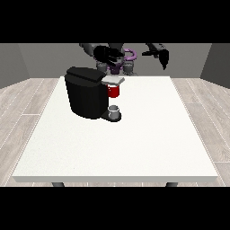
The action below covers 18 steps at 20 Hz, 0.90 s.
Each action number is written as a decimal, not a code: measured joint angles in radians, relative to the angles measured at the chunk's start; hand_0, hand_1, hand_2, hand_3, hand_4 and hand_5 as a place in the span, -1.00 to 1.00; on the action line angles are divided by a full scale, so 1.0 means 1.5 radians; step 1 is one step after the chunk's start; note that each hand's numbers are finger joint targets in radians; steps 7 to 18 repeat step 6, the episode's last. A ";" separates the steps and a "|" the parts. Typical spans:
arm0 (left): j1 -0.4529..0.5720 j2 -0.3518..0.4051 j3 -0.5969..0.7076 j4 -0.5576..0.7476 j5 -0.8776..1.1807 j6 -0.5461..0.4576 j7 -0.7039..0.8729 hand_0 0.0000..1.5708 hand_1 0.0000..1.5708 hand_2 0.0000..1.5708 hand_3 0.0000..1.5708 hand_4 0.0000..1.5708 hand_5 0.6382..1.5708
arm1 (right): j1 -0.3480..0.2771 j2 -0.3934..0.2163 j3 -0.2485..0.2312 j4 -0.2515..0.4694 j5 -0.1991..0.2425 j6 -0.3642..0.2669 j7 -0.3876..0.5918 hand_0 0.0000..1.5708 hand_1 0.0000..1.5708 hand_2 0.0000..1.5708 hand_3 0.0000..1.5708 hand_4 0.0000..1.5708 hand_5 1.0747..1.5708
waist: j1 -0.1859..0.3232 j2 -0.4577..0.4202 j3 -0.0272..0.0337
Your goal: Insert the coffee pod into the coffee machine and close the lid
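1. Table (134, 148), white and large, is seen with a black coffee machine (85, 94) standing on its left half, towards the far edge.
2. At the machine's upper front a pale grey lid (113, 80) is seen lying roughly level over a red part (113, 91); whether this red part is the coffee pod or its holder cannot be told.
3. Below the red part, on the machine's base, a small grey cup (114, 111) is seen standing upright.
4. The hand at the view's left (108, 54) is held above and behind the machine, higher than the lid and slightly to its left; no contact with the lid or the red part is visible.
5. Its fingers appear spread towards the view's right, and nothing is seen gripped in them.
6. The hand at the view's right (161, 55) is raised in the air well apart from the machine, beyond the table's far edge; its fingers point downwards, and nothing is held in it.
7. The red part lies below and just right of the hand at the view's left, and far to the left of the other hand.
8. Between the two hands, the robot's torso (128, 60) is seen with purple parts.
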 measured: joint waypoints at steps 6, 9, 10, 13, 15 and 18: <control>0.037 -0.003 0.008 0.031 0.000 0.007 -0.019 -1.00 -1.00 -1.00 -1.00 -0.76 1.00 | 0.121 0.019 0.061 -0.063 -0.079 0.001 -0.033 -1.00 -1.00 -1.00 -1.00 -0.80 1.00 | -0.040 -0.055 0.0000; 0.037 -0.003 0.008 0.031 0.000 0.007 -0.019 -1.00 -1.00 -1.00 -1.00 -0.76 1.00 | 0.121 0.019 0.061 -0.063 -0.079 0.001 -0.033 -1.00 -1.00 -1.00 -1.00 -0.80 1.00 | -0.040 -0.055 0.0000; 0.037 -0.003 0.008 0.031 0.000 0.007 -0.019 -1.00 -1.00 -1.00 -1.00 -0.76 1.00 | 0.121 0.019 0.061 -0.063 -0.079 0.001 -0.033 -1.00 -1.00 -1.00 -1.00 -0.80 1.00 | -0.040 -0.055 0.0000; 0.037 -0.003 0.008 0.031 0.000 0.007 -0.019 -1.00 -1.00 -1.00 -1.00 -0.76 1.00 | 0.121 0.019 0.061 -0.063 -0.079 0.001 -0.033 -1.00 -1.00 -1.00 -1.00 -0.80 1.00 | -0.040 -0.055 0.0000; 0.037 -0.003 0.008 0.031 0.000 0.007 -0.019 -1.00 -1.00 -1.00 -1.00 -0.76 1.00 | 0.121 0.019 0.061 -0.063 -0.079 0.001 -0.033 -1.00 -1.00 -1.00 -1.00 -0.80 1.00 | -0.040 -0.055 0.0000; 0.037 -0.003 0.008 0.031 0.000 0.007 -0.019 -1.00 -1.00 -1.00 -1.00 -0.76 1.00 | 0.121 0.019 0.061 -0.063 -0.079 0.001 -0.033 -1.00 -1.00 -1.00 -1.00 -0.80 1.00 | -0.040 -0.055 0.0000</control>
